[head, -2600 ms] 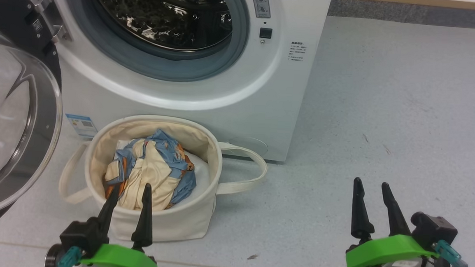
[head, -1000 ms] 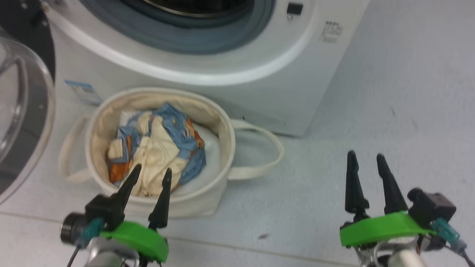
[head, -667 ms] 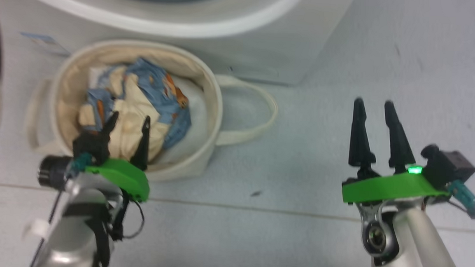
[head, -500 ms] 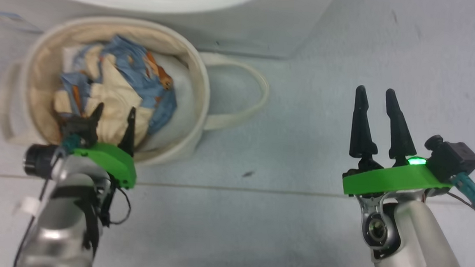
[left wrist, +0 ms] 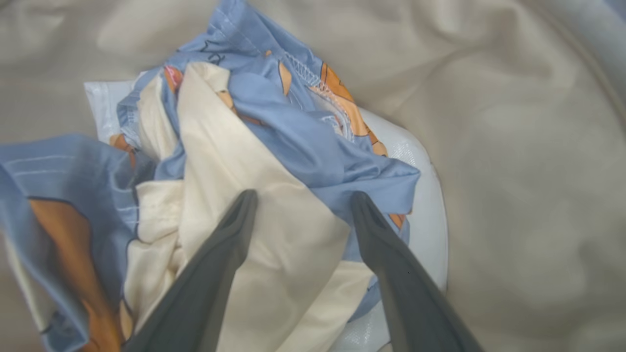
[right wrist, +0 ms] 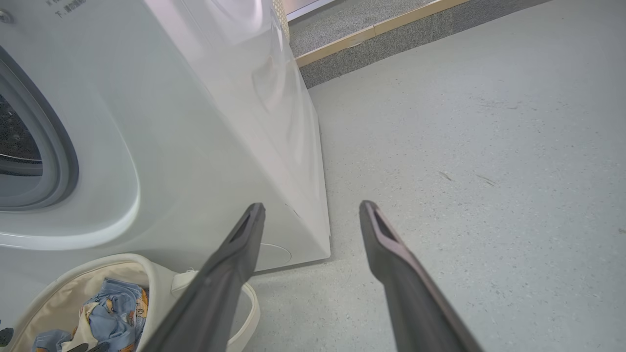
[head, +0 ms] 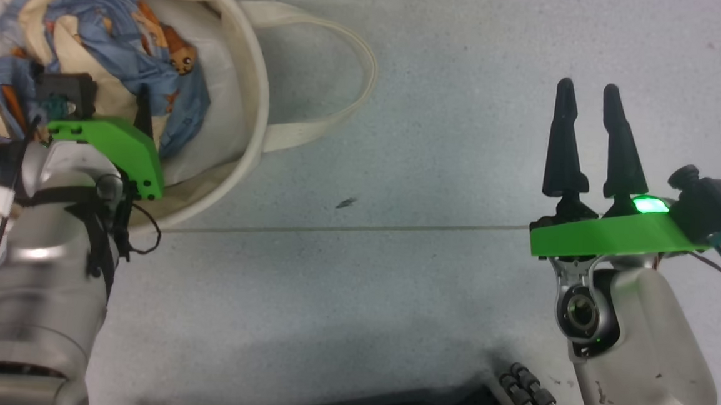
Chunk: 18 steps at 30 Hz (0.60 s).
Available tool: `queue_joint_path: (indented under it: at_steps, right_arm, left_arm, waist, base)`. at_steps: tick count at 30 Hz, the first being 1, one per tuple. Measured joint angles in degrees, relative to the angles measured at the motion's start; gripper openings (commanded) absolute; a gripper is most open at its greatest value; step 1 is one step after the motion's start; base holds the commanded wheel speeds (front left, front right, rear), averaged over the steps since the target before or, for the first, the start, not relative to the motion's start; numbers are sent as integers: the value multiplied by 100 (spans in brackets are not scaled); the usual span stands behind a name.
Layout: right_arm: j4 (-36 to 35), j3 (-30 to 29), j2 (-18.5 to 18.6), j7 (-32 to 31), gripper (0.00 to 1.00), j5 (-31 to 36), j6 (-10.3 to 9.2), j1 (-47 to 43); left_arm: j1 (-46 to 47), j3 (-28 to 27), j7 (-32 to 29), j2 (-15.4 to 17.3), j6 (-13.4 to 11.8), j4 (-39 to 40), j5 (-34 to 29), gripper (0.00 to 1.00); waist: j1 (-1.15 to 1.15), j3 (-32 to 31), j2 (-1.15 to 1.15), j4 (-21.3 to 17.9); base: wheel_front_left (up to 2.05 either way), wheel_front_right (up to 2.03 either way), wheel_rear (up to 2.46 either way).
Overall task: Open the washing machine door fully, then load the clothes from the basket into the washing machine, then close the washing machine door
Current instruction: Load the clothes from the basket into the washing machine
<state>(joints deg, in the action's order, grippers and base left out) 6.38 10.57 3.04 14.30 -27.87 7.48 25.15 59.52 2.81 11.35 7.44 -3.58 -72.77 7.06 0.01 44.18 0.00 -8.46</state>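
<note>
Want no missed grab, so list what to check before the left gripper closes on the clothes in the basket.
1. Is the left gripper open: ok, fingers spread.
2. Are the clothes between its fingers: ok, a cream fold lies in the gap.
3. Are the fingertips deep enough in the fabric: cannot tell.
4. Is the white pad out of the grab: cannot tell, it lies under the clothes near one finger.
5. Is the right gripper out of the way: ok, open over the floor, apart from the basket.
6. Is the washing machine mouth uncovered: ok.
</note>
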Motion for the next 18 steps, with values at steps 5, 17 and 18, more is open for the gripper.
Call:
queue_joint_path:
  at_steps: [5,17,18]
  right_arm:
    - [-76,-21,0,0,100,7,0,80]
    - [-48,86,-1,0,100,-3,0,95]
    - [-43,91,0,0,100,-4,0,102]
  left_arm:
    - [179,160,-697,90,-459,-120,-178,100]
    - [580,453,-1403,147,-901,-149,-419,0]
    - [590,446,-1483,144,-901,-149,-381,0]
  waist:
    - [-1,180,0,-92]
    - [-1,532,0,-145]
    - [-1,546,0,-134]
  base:
    - [0,0,0]
    - [0,0,0]
    - [0,0,0]
